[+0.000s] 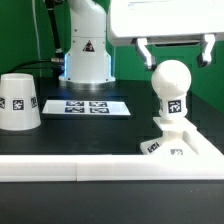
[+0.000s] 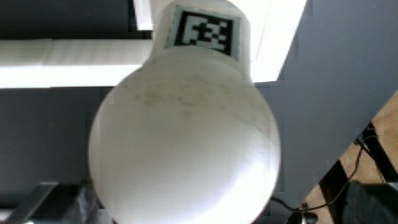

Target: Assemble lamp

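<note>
The white bulb [image 1: 170,92] stands upright with its foot in the flat square base [image 1: 178,147] at the exterior view's right. Its ball head is on top and a tag shows on its neck. My gripper [image 1: 177,58] hangs just above the ball head, jaws spread wide and holding nothing. In the wrist view the bulb [image 2: 187,130] fills most of the picture, seen from above its head, with its tag towards the foot. The cone shade [image 1: 18,101] stands on the table at the exterior view's left, far from the gripper.
The marker board [image 1: 88,106] lies flat at the middle back. The arm's own white pedestal [image 1: 86,55] stands behind it. A long white border rail [image 1: 70,168] runs across the table and meets the base.
</note>
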Controlling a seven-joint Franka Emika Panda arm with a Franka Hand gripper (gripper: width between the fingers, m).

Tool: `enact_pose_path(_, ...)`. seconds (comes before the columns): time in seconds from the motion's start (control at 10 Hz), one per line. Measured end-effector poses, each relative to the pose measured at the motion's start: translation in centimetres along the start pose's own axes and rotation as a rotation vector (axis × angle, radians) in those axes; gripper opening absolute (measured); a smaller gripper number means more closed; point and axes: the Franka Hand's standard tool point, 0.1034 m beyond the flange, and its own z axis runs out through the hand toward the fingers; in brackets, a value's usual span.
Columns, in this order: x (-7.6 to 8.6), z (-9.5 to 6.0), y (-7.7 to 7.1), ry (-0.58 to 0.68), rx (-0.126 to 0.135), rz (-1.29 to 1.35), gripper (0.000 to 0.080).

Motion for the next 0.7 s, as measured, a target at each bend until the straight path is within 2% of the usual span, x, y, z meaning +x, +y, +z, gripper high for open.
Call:
enact_pose_path(0.4,-0.2,0.6,1.8,-0.307,0.031,0.02,0.0698)
enact_pose_path(0.6,0.0,0.9,1.7,-0.396,0.047,0.029,0.0698)
enact_pose_path(0.7,0.1,1.1,1.6,-0.39,0.047,0.028,0.0698)
